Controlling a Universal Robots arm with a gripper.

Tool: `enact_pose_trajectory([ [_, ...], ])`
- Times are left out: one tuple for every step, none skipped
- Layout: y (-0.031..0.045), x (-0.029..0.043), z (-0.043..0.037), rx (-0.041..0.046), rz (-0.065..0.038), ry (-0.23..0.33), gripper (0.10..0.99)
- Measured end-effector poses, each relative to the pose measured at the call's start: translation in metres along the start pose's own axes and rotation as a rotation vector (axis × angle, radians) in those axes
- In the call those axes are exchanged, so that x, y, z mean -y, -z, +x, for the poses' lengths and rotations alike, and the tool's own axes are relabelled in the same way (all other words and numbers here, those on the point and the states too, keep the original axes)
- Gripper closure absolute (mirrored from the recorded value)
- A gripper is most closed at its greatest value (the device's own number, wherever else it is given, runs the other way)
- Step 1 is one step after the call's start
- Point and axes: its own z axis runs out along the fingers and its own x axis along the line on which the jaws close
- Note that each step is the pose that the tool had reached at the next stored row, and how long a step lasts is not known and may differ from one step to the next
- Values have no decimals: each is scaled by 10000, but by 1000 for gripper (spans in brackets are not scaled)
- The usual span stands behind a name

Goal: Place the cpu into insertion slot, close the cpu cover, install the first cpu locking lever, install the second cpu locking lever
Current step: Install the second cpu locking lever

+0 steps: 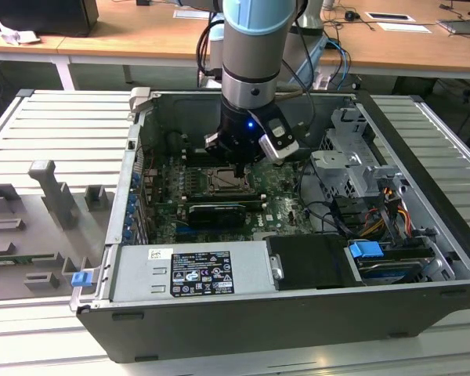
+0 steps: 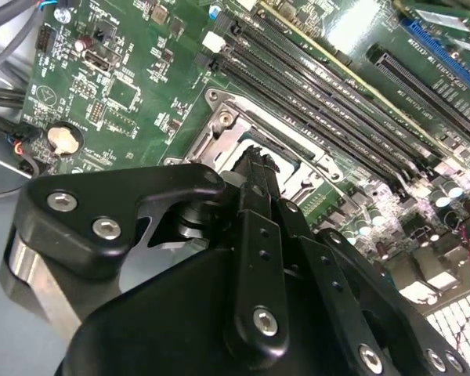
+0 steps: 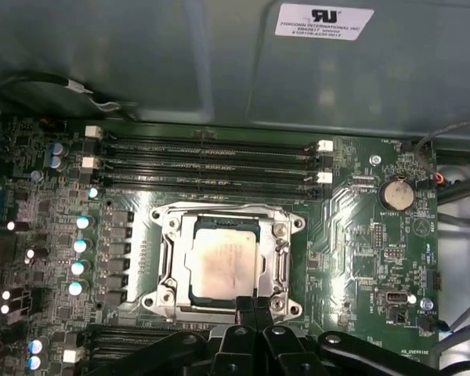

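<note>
The black pincer [image 3: 254, 307], its fingers pressed together and empty, sits at the edge of the silvery-tan square cpu [image 3: 223, 265] and could scrape it.

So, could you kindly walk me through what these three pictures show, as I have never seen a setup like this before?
The exterior view is taken from a camera off the arm. It shows an open computer case lying on a ribbed metal table, with a robot arm reaching down into it. The other two pictures come from cameras riding near the arm's wrist, looking down past its black gripper at the green motherboard.

In the first wrist view, the cpu, a square chip with a pale metal top, already sits in the insertion slot, and the silvery cpu cover frames it. The fingertips are pressed together at the edge of the slot nearest the camera, holding nothing I can see. The long dark strips beyond the slot are memory slots.
</note>
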Motion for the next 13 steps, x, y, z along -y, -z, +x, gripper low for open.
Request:
enact_pose_trajectory([
  [23, 0, -1, 0, -1, 1, 980],
  [42, -1, -1, 1, -1, 0, 980],
  [71, -2, -2, 0, -1, 1, 980],
  [111, 1, -3, 1, -3, 2, 980],
  [123, 19, -1, 1, -2, 1, 980],
  [132, 35, 0, 1, -1, 1, 980],
  [135, 57, 1, 1, -3, 1, 980],
  [139, 86, 3, 2, -14, 1, 980],
  [136, 118, 6, 3, -36, 1, 980],
  [128, 137, 7, -1, -52, 1, 980],
  [115, 154, 8, -14, -58, 0, 980],
  [97, 163, 9, -26, -59, -1, 980],
  [78, 169, 10, -36, -59, 0, 980],
])
